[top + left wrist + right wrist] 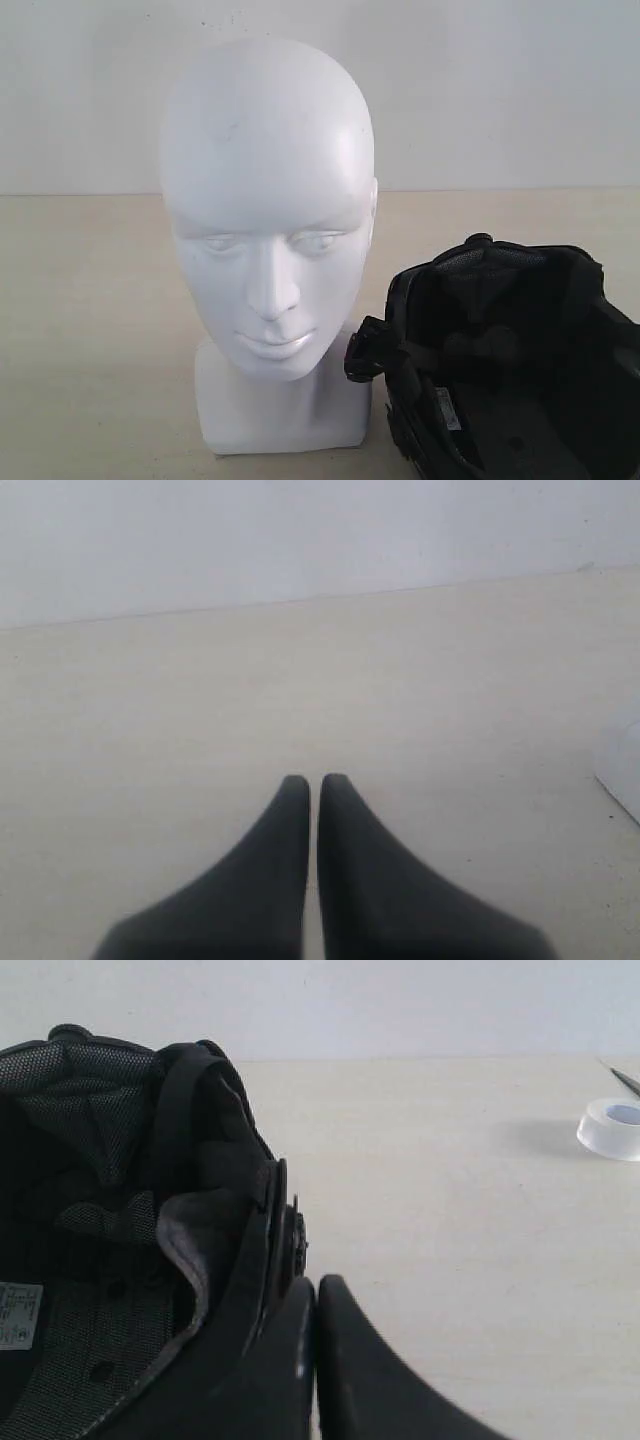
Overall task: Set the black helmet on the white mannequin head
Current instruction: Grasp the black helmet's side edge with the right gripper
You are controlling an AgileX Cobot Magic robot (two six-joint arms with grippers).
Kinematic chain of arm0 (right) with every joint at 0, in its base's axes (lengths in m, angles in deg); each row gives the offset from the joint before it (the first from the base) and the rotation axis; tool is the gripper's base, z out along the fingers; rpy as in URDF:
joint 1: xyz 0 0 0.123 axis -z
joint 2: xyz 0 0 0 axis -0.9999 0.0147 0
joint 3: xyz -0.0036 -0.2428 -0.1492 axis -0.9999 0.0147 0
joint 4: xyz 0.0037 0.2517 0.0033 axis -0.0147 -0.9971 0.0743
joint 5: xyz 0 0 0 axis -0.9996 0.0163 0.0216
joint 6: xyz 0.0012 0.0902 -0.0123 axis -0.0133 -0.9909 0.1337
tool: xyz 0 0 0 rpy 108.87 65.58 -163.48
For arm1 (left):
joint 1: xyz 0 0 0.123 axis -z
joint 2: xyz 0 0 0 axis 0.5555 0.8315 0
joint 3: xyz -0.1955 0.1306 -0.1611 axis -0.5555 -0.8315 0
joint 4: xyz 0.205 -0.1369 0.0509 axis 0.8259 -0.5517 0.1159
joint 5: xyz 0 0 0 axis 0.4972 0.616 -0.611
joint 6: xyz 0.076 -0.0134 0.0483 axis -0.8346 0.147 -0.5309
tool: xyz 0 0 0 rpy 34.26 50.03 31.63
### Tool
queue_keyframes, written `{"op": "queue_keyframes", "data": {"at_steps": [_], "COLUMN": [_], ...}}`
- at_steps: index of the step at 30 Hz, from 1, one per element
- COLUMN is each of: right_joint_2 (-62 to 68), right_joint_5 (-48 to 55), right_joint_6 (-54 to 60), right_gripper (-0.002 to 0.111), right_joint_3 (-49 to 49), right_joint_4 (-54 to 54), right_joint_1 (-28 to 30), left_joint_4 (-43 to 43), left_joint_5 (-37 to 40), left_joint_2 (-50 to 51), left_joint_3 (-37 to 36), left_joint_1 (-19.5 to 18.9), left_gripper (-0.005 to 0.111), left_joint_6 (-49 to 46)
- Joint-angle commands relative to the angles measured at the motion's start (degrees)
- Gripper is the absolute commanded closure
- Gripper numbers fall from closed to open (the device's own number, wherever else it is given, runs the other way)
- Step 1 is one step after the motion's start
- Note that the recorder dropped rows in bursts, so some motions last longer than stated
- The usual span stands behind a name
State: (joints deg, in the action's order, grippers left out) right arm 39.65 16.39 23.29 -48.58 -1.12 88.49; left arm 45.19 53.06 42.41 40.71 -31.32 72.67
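A glossy white mannequin head (268, 220), bald with a moulded face and closed lips, stands upright on its squarish base on a pale beige surface (90, 320), facing the exterior camera. Just beside it, to the right in that view, lies a matte black helmet (500, 350). It is turned over so that its opening faces up and its black mesh padding and straps show. One dark side fitting sits close against the head's base; whether they touch cannot be made out. The left pincer (314, 780) has its two dark fingers together with only a thin slit between them, holding nothing, over bare surface. The right pincer (317, 1282) is likewise closed and empty, right beside the helmet's rim. Well apart from it on the surface rests a small clear roll of tape (610, 1125)
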Motion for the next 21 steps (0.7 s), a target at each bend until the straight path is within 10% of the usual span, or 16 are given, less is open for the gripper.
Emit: {"op": "queue_keyframes", "data": {"at_steps": [1, 13, 19, 21], "right_joint_2": [-0.3, -0.3, -0.3, -0.3], "right_joint_5": [-0.7, -4.7, -33.7, -28.1], "right_joint_6": [0.1, 0.1, -2.9, -1.7], "right_gripper": [0.109, 0.109, 0.109, 0.109], "right_joint_3": [0.0, 0.0, -0.3, -5.9], "right_joint_4": [-0.1, -0.1, -1.2, -2.0], "right_joint_1": [0.1, 0.1, 0.1, 0.1], "left_joint_4": [-0.6, -0.6, -0.6, -0.6], "left_joint_5": [-0.5, -0.5, -0.5, -0.5], "left_joint_2": [-0.2, -0.2, -0.2, -0.2], "left_joint_3": [-0.2, -0.2, -0.2, -0.2], "left_joint_1": [-0.1, -0.1, -0.1, -0.1], "left_gripper": [0.103, 0.103, 0.103, 0.103], "left_joint_6": [0.2, 0.2, 0.2, 0.2]}}
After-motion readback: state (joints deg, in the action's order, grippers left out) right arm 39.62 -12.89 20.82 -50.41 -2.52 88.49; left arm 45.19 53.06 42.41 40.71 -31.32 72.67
